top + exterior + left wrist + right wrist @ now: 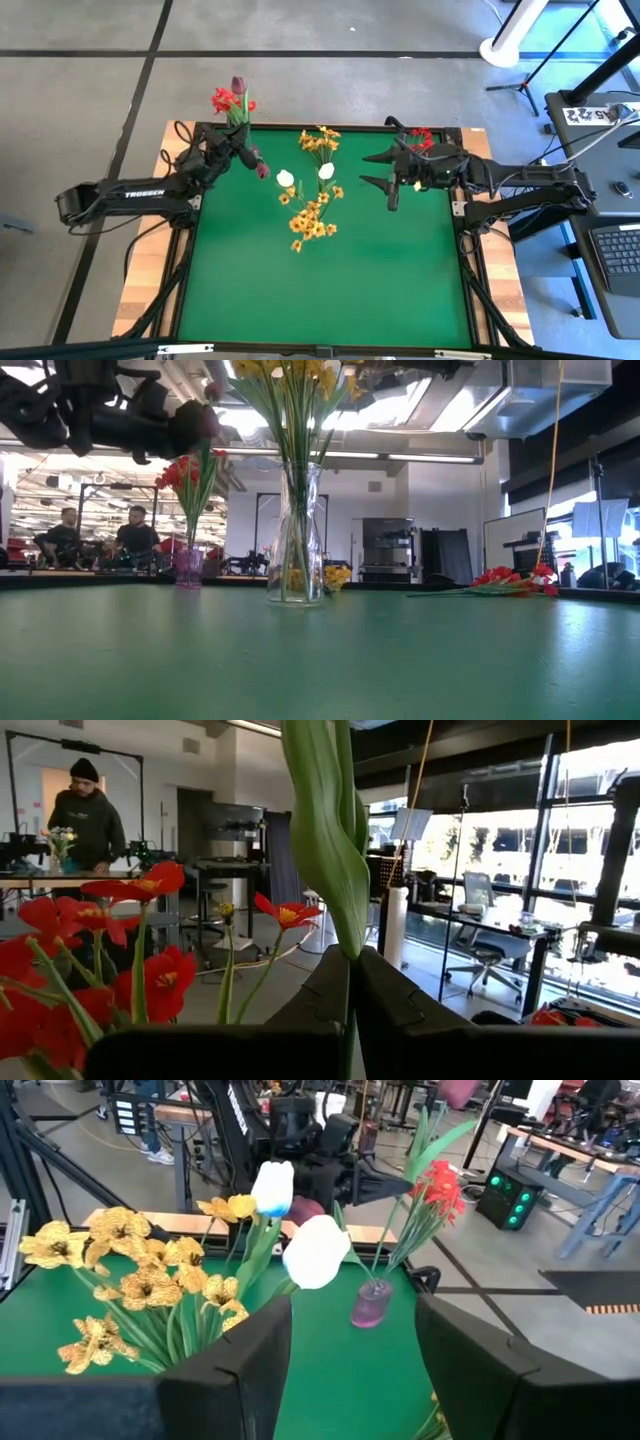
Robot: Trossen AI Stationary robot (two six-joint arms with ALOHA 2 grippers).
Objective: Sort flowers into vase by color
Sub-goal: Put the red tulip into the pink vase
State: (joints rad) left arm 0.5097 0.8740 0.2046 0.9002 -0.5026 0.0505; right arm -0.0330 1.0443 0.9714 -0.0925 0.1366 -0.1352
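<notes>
Dark-red bud [262, 170] is pinched by its stem in the left gripper [243, 157] beside the purple vase [372, 1305], right gripper [377, 169] spread idle; stem probably snags the crowded red flowers [222, 100].

The word "TROSSEN" stands in white letters on the left arm [140, 195]; nothing else is legible.

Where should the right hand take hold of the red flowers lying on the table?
On the thin green stems, coming straight down from above: the red flowers lie flat, stems stretched out sideways from the blooms. The right hand is open.
</notes>
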